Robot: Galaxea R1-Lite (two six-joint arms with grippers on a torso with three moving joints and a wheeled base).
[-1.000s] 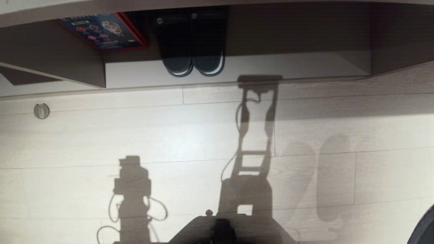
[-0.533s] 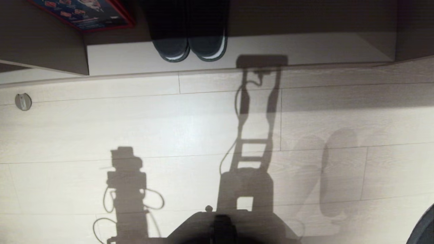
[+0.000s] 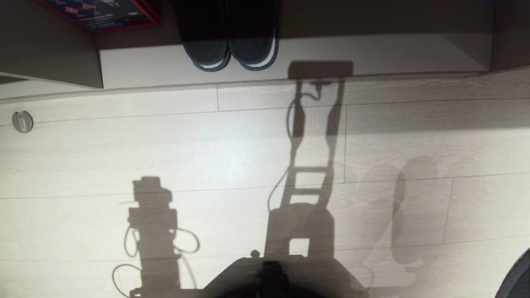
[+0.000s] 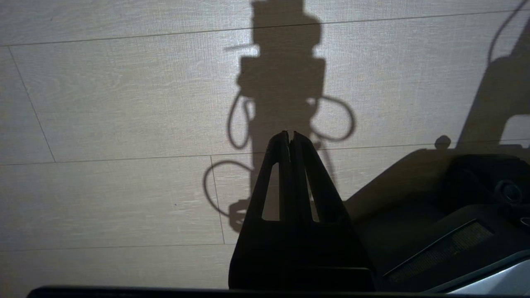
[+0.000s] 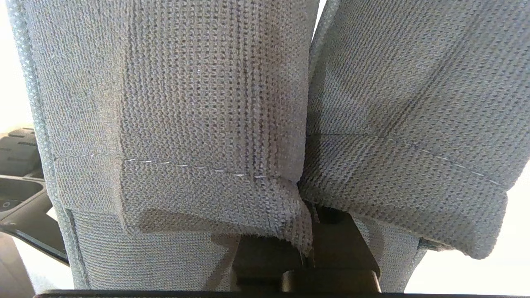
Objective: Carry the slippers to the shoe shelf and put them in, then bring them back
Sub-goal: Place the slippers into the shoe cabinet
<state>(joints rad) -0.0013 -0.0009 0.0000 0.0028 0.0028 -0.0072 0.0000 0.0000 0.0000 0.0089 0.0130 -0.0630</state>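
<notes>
A dark pair of slippers (image 3: 230, 41) sat in the shoe shelf (image 3: 372, 54), at the floor's (image 3: 165, 149) far edge. A box (image 3: 99, 14) lay just left of them.

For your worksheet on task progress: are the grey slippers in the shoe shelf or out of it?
Out. The right pincer is shut on the slippers, both hanging close before its camera; the shoe shelf holds only a darker pair.

Pale wood-grain plank floor (image 3: 124, 157) lay brightly lit from behind, crossed by hard dark shadows. A small round metal fitting (image 3: 22, 121) sat in it near a greige cabinet panel (image 3: 45, 54).
</notes>
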